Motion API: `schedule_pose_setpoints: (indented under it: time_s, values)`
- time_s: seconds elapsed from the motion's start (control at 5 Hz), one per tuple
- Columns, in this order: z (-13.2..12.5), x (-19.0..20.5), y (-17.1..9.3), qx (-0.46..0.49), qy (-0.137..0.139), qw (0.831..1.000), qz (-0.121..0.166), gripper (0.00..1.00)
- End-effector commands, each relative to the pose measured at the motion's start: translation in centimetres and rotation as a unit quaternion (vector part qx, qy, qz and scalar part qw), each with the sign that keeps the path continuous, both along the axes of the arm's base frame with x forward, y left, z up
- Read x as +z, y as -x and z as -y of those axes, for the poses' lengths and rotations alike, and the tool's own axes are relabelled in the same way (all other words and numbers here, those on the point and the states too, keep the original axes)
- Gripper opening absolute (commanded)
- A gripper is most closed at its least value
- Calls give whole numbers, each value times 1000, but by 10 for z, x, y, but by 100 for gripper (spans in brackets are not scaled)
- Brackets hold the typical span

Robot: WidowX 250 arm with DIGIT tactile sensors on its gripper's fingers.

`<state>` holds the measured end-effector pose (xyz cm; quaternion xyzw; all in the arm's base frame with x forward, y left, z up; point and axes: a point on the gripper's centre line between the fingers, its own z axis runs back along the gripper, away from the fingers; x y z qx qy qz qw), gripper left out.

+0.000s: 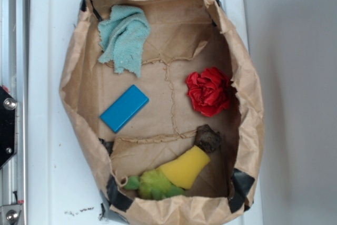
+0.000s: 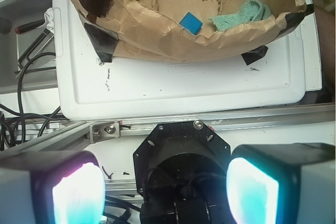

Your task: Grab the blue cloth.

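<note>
The tool (image 2: 165,187) stands wide open and holds nothing, well back from the paper bag (image 2: 157,40), and the blue cloth (image 2: 242,15) lies inside it, far ahead and a little to the right.

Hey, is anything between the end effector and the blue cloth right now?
Yes: the paper bag's crumpled near wall rises between the open end effector and the blue cloth, hiding the cloth's lower edge in the wrist view. Inside the bag, nothing lies on the cloth; the blue block sits apart.
</note>
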<state>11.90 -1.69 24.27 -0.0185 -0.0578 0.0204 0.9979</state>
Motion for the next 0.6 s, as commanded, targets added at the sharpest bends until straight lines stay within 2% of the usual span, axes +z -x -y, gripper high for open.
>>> schedule_pose_setpoints:
  time_s: [0.0,0.4]
  values:
    - [0,0,0,0,0,1000,0,100]
    - [-13,-15,-61,3,8,1000,23,100]
